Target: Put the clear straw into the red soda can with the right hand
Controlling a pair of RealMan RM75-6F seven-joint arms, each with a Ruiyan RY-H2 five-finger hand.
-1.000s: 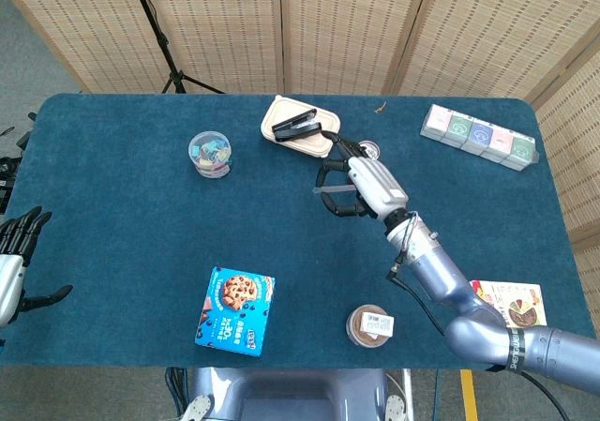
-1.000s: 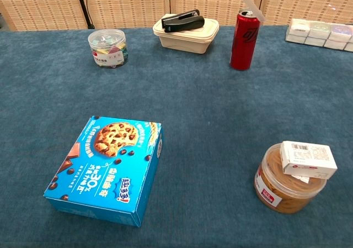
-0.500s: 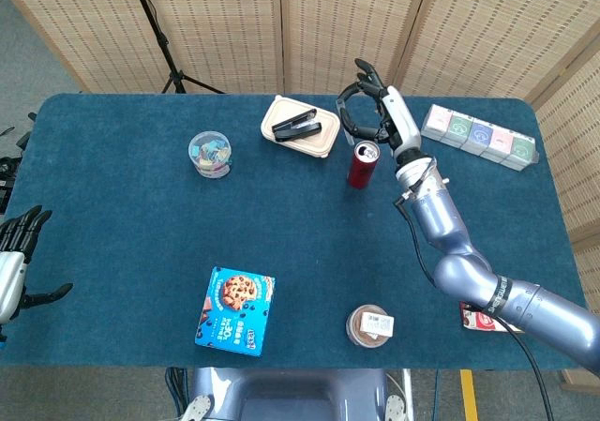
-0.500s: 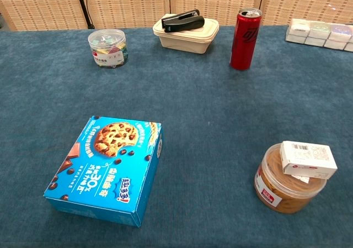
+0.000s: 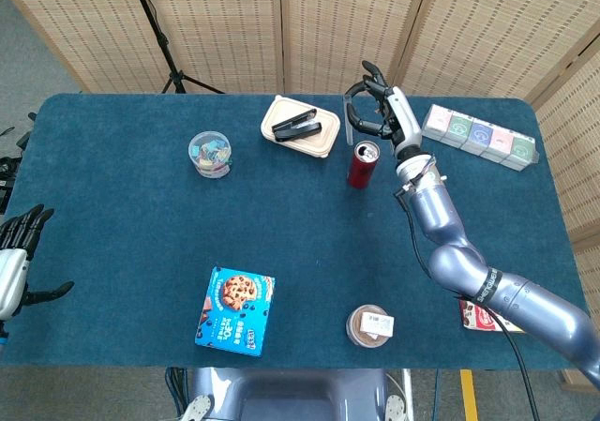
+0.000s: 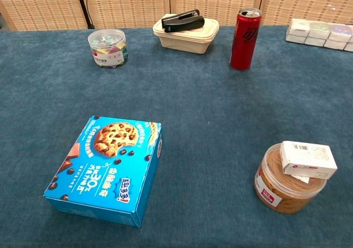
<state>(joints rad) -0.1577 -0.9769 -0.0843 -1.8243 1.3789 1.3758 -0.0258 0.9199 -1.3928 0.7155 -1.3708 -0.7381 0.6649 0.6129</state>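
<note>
Head view: right hand (image 5: pixel 380 112) pinching clear straw (image 5: pixel 350 128) near-upright just above red soda can (image 5: pixel 362 164) mouth, not yet aligned for insertion. Not yet in. Left hand (image 5: pixel 17 257) idle, fingers spread, holding nothing.

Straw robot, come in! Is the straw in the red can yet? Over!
Right hand pinches clear straw above red soda can. Straw not in yet. Left hand open at table edge. Can mouth unobstructed.

You've got the red soda can (image 6: pixel 246 38) upright at the back of the blue worktop (image 6: pixel 209 121), beige tray (image 6: pixel 186 36) with a black stapler (image 6: pixel 183 20) left of it, cookie box (image 6: pixel 107 168) front left, brown tub (image 6: pixel 284 180) front right
</note>
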